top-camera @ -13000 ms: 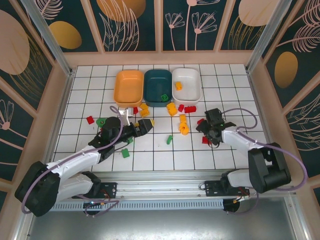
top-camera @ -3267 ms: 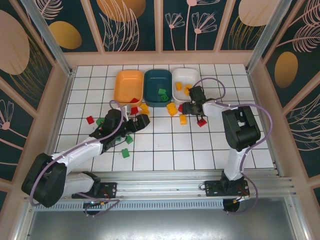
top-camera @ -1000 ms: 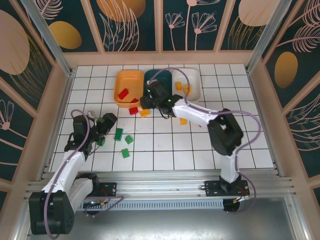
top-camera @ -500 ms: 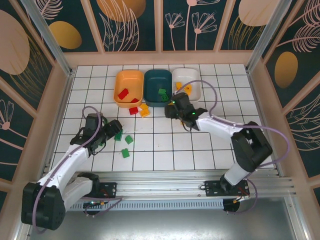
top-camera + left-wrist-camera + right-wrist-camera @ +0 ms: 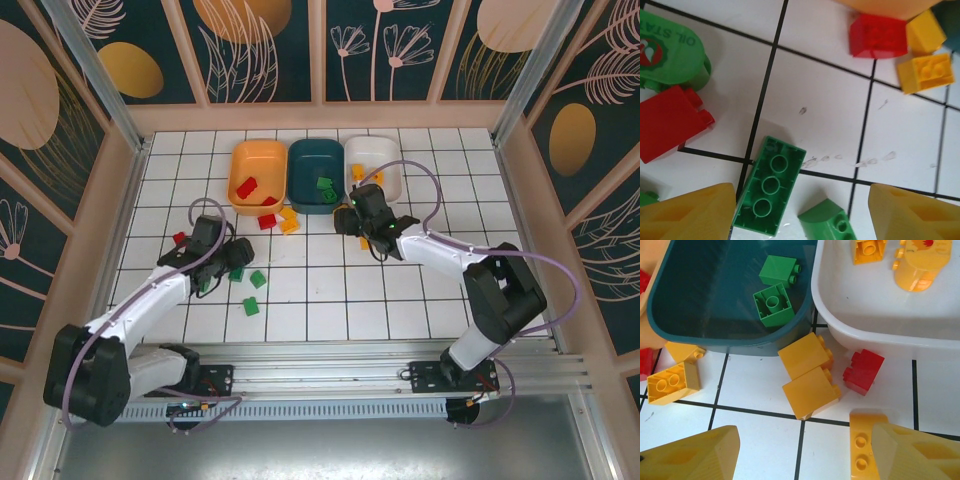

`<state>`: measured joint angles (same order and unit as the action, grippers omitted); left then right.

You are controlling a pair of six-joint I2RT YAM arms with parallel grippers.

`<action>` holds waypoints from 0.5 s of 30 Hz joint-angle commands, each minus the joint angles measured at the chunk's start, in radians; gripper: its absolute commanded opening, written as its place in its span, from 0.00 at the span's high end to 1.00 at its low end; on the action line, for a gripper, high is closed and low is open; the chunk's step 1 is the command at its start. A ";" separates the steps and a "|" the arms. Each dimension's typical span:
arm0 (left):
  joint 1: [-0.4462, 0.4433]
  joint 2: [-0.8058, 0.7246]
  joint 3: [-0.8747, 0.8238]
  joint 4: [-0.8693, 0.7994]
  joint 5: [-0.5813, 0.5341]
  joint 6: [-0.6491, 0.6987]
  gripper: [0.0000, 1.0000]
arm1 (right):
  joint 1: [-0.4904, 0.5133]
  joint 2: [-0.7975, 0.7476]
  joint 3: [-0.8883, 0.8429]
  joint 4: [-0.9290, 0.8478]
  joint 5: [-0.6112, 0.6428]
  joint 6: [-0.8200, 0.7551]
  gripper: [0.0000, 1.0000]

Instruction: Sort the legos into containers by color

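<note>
Where the trays sit: far centre of the tiled floor (image 5: 330,295), in one row. Orange tray (image 5: 262,160) is left, teal tray (image 5: 308,165) middle, white tray (image 5: 378,160) right.
Left gripper (image 5: 802,200): low over the tiles, left of centre. I read the jaws as released, nothing pinched.
Under it: long green brick (image 5: 769,186) lies flat, just beside one yellow finger (image 5: 690,212). A small rounded green piece (image 5: 827,220) is close by.
Left strays: big red brick (image 5: 670,122) just beside a round green piece (image 5: 670,55). Towards the orange tray, a small red brick (image 5: 877,35) sits next to two yellow bricks (image 5: 926,72).
Right gripper (image 5: 806,432): on the near side of the teal and white trays, about where they meet. Jaws spread, holding nothing.
Teal tray holds: two green bricks (image 5: 772,305).
White tray holds: yellow-orange pieces (image 5: 917,265) around its middle.
Orange tray holds: two red pieces (image 5: 248,186).
Floor by right gripper: orange brick pair (image 5: 807,372), the two touching, just near of the teal rim. A stray red brick (image 5: 863,371) is against the white tray's wall. A studded orange brick (image 5: 865,450) lies beside one finger.
</note>
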<state>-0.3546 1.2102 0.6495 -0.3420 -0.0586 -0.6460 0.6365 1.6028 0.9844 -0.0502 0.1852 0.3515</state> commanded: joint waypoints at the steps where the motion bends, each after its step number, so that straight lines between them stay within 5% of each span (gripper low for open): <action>1: -0.021 0.052 0.014 -0.038 -0.060 0.039 0.30 | 0.003 0.010 0.020 0.025 0.001 0.013 0.29; 8: -0.034 0.169 0.012 0.038 -0.073 0.049 0.36 | 0.003 0.008 0.011 0.021 -0.014 0.009 0.29; 15: -0.035 0.249 0.023 0.081 -0.088 0.065 0.53 | 0.003 -0.015 -0.017 0.018 -0.015 0.012 0.30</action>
<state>-0.3855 1.4399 0.6495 -0.2916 -0.1181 -0.5987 0.6365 1.6043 0.9844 -0.0483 0.1745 0.3511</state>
